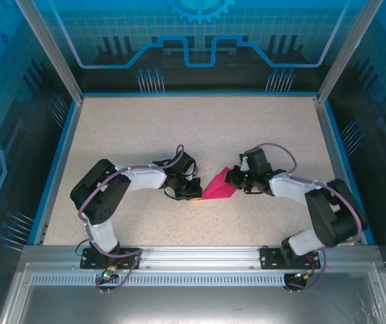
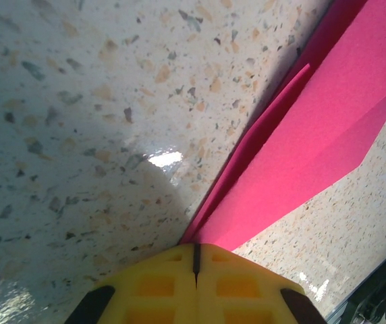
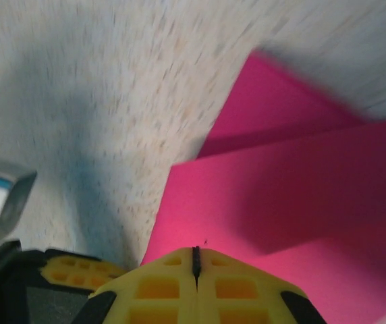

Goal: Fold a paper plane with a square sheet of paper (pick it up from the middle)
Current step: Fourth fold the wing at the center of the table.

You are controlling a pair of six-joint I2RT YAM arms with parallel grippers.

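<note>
Bending inward, the left arm (image 1: 142, 177) and right arm (image 1: 294, 183) rest closed jaws at the folded pink paper (image 1: 218, 187).

Sheet of paper (image 1: 218, 187) mid-table (image 1: 179, 128), between 2 grippers: left gripper (image 1: 194, 190) at its left tip, right gripper (image 1: 232, 177) at its right-rear corner.

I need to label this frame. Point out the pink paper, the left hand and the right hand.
pink paper (image 1: 218, 188): overhead view, middle of the folded sheet.
left hand (image 2: 196, 248): left wrist view, seam between its closed yellow fingertips.
right hand (image 3: 195, 251): right wrist view, seam between its closed yellow fingertips.
</note>
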